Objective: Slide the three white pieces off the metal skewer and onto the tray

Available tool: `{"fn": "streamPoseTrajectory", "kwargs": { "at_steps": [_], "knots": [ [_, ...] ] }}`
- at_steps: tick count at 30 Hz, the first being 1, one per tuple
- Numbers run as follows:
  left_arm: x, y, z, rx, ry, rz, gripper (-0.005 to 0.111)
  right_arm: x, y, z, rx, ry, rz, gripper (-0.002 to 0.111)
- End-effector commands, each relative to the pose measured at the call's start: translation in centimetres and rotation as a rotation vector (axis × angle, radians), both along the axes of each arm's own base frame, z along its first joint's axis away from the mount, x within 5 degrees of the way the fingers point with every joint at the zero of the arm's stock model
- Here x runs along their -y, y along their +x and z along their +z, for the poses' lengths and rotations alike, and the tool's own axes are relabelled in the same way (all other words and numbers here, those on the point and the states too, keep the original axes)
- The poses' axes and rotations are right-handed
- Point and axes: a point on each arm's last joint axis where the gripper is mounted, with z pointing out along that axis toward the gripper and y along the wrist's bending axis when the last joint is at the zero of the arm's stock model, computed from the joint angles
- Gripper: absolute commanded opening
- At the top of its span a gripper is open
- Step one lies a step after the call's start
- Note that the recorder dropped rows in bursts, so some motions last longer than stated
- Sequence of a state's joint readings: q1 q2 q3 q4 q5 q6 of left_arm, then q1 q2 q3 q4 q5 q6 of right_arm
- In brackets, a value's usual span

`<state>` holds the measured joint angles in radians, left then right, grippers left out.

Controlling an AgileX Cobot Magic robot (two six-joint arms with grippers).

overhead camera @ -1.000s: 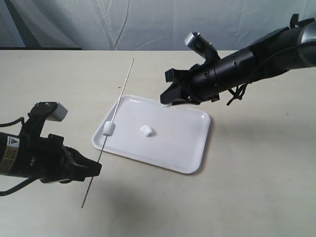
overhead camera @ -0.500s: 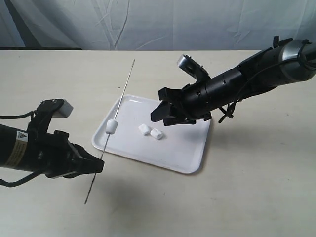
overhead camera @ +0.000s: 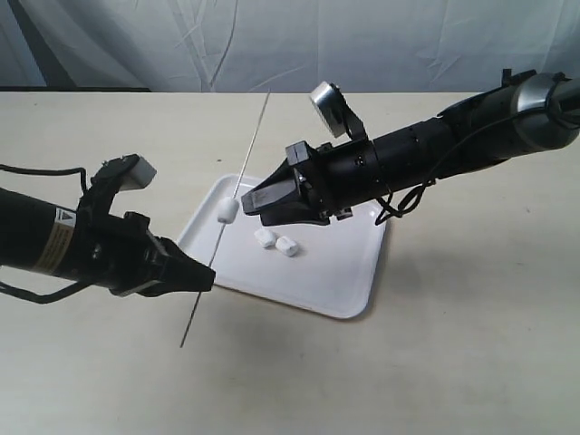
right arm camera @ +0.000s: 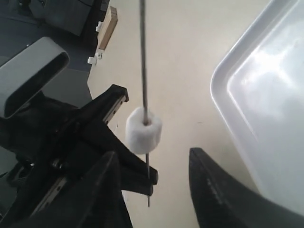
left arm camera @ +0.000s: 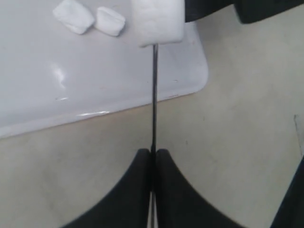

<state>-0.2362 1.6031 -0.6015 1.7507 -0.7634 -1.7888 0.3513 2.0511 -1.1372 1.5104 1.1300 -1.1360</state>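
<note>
The left gripper (overhead camera: 204,279) (left arm camera: 153,156) has its jaws pressed together on the metal skewer (overhead camera: 247,154) (left arm camera: 154,95) (right arm camera: 142,57), pinching the thin rod near its lower end. A short stub pokes out behind the fingertips, over the bare table (overhead camera: 453,344). The rod slants up and away from this gripper, past the near edge of the white tray (overhead camera: 335,263) (left arm camera: 95,80) (right arm camera: 266,109).

One white piece (overhead camera: 227,210) (left arm camera: 156,21) (right arm camera: 143,129) sits threaded on the skewer a little way ahead of the left gripper's tips (roughly over the tray's rim in the exterior view).

The right gripper (overhead camera: 249,201) (right arm camera: 153,153) has its jaws spread apart and holds nothing. Its tips are just beside the threaded piece, with the skewer running past the gap between them. The pictures do not show whether they touch the piece.

Two more white pieces (overhead camera: 265,238) (overhead camera: 288,246) lie side by side on the tray, touching or nearly so, just below the right gripper's fingers. In the left wrist view they (left arm camera: 73,15) (left arm camera: 110,21) lie beside the threaded piece.
</note>
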Motion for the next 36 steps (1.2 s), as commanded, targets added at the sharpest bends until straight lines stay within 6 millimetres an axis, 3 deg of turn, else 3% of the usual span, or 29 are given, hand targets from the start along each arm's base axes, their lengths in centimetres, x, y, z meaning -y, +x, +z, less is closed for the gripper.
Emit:
{"fn": "streamPoseTrajectory", "kwargs": {
  "at_steps": [1,9,17,26,36],
  "knots": [
    [0.8,0.4,0.5,-0.022,-0.072,-0.045,0.0,-0.1,-0.1,0.3,0.011,0.055,0.003,0.045],
    [1.2,0.8,0.5,-0.04,-0.131,-0.046,0.0,-0.2,0.1,0.5,0.006,0.075,-0.017,0.045],
    [1.2,0.8,0.6,-0.023,-0.13,-0.049,0.0,-0.2,0.1,0.5,0.005,0.077,-0.019,0.018],
    [1.1,0.4,0.3,-0.022,-0.105,-0.107,0.0,-0.3,1.0,1.3,-0.002,0.146,-0.103,0.017],
    [0.5,-2.3,-1.6,-0.132,-0.09,-0.116,0.0,-0.9,3.5,3.4,0.104,0.148,-0.181,0.017]
  ]
}}
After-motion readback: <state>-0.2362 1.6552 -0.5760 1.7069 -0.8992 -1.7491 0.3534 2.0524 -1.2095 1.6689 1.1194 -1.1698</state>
